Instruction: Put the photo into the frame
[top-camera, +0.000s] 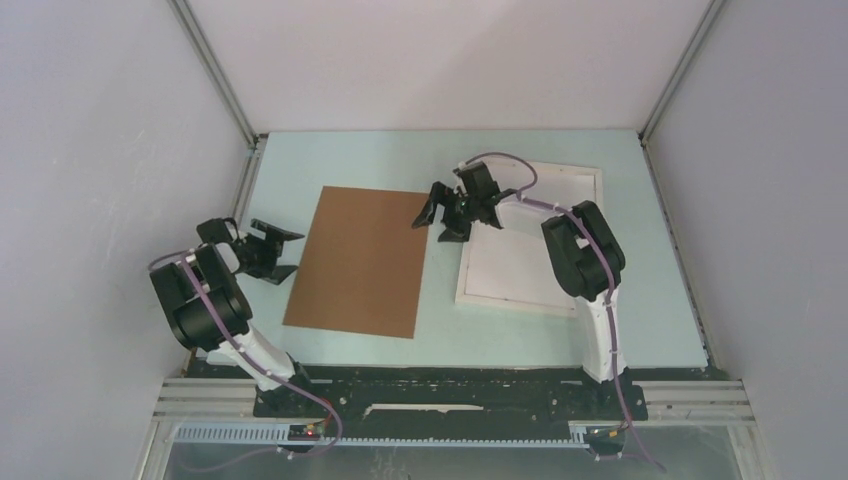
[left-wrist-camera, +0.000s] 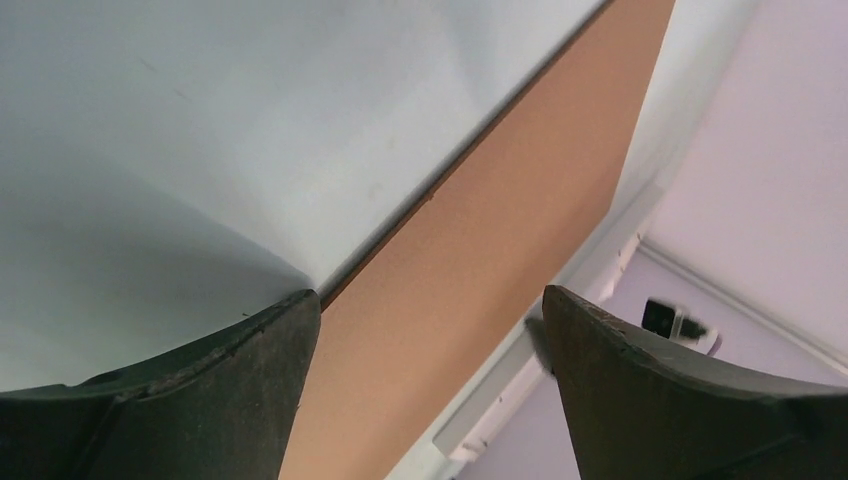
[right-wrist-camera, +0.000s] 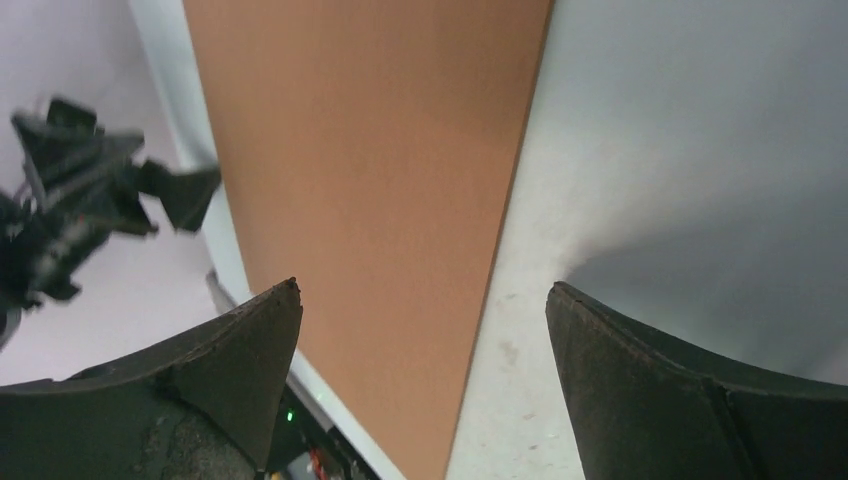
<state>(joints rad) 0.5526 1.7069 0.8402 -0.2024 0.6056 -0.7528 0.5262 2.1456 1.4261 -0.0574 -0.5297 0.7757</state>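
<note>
Two arms work over one pale tabletop (top-camera: 500, 340).

Top view:
- The white frame (top-camera: 512, 301) lies flat toward the far right corner. Its inside reads plain white, and whether that surface is the photo cannot be told.
- The brown panel (top-camera: 360, 262) lies flat at mid-table, left of the frame and apart from it.
- The left gripper (top-camera: 290, 253) sits low near the left edge, just beside the panel's left side. Its jaws are spread and empty.
- The right gripper (top-camera: 435, 228) hangs over the gap between the panel's far right corner and the frame's left rail. Its jaws are spread and grasp nothing.

Left wrist view:
- Both dark fingers (left-wrist-camera: 200, 400) stand wide apart with nothing between them.
- Beyond them the brown panel (left-wrist-camera: 480, 250) runs diagonally across the tabletop (left-wrist-camera: 200, 150).

Right wrist view:
- The fingers (right-wrist-camera: 680, 400) are spread wide and empty.
- Below them one long edge of the brown panel (right-wrist-camera: 370, 150) meets the bare tabletop (right-wrist-camera: 700, 130).
- The left gripper (right-wrist-camera: 150, 190) shows at the far left, past the panel.
</note>
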